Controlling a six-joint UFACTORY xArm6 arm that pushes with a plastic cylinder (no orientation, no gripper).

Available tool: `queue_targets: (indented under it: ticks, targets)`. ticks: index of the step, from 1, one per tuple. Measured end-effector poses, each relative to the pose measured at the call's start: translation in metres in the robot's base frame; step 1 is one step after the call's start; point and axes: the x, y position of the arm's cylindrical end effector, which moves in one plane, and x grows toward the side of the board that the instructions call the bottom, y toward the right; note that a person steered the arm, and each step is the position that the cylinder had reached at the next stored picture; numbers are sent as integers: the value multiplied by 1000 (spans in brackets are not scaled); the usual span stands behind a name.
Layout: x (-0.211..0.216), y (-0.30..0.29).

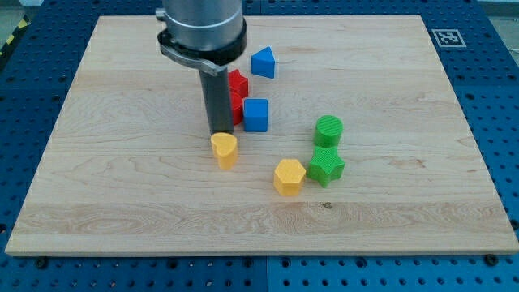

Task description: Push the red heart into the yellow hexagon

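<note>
The yellow hexagon (289, 176) lies at the board's lower middle. Two red blocks sit just right of my rod, partly hidden behind it: an upper one (238, 82) and a lower one (236, 108). I cannot tell which of them is the heart. My tip (220, 132) is down on the board, left of the lower red block and right at the top edge of a yellow heart-like block (225, 149). The hexagon is to the lower right of my tip.
A blue cube (255, 114) touches the right side of the lower red block. A blue triangular block (263, 62) lies above it. A green cylinder (328, 130) and a green star (326, 165) sit right of the hexagon, the star touching it.
</note>
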Motion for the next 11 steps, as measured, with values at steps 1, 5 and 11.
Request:
queue_targets:
  ticks: [1,5,11]
  targets:
    - [3,-1]
    - [34,10]
    - [-42,198]
